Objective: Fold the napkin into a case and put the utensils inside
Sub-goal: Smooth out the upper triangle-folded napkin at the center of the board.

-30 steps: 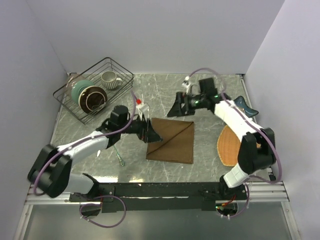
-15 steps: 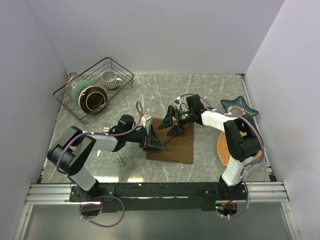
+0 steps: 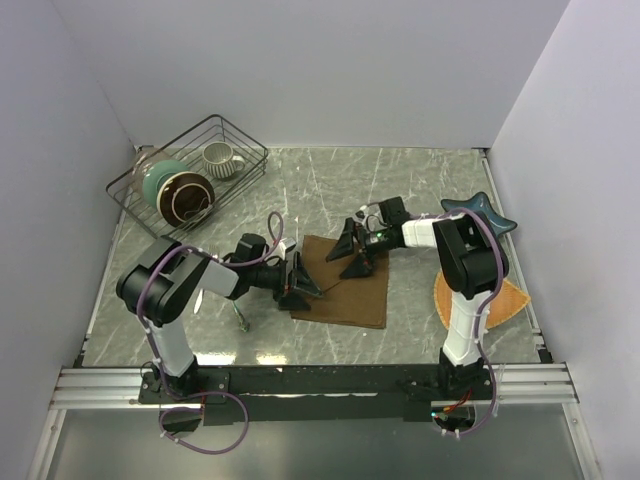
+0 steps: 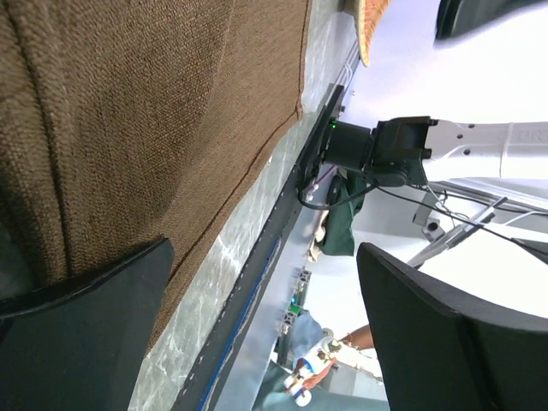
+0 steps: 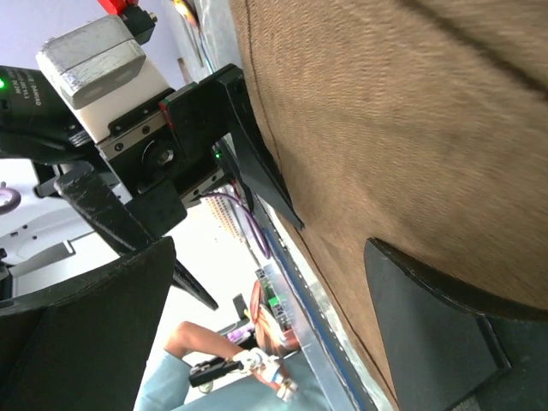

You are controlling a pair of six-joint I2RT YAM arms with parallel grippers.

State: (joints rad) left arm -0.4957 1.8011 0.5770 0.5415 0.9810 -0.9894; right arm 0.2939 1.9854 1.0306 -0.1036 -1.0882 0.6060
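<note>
- Sitting in the far left corner of the grey marbled worktop (image 3: 330, 185), a black wire basket (image 3: 232, 135) holds a teal bowl (image 3: 160, 180), a dark-brown bowl with a pale ring (image 3: 188, 197) and a white ribbed mug (image 3: 218, 157).
- Slim metal utensils (image 3: 241, 317) lie on the worktop near its left near part, just beside the left arm and left of the cloth; the pieces are too small to tell apart.
- The left gripper (image 3: 306, 284) is low at the left edge of the cloth with its fingers spread wide and nothing between them. In the left wrist view one finger (image 4: 86, 317) lies over the cloth's edge, the other (image 4: 445, 342) stands clear of it. Whether the lower one presses on the cloth cannot be told.
- A dark-brown square cloth napkin (image 3: 350, 290) lies flat around the middle of the worktop, with a diagonal line running across it from its near left part to its far right corner. Its coarse weave fills part of both wrist views (image 4: 154, 111) (image 5: 385, 128).
- The right gripper (image 3: 347, 256) is over the far part of the napkin, opposite the left gripper and near it. Its fingers are also spread wide, with nothing held; one finger (image 5: 445, 325) hangs over the cloth.
- A blue star-shaped dish (image 3: 490, 210) sits by the right edge of the worktop, partly behind the right arm.
- An orange-tan woven mat (image 3: 508, 296) lies nearer the near right corner, largely hidden by the same arm.
</note>
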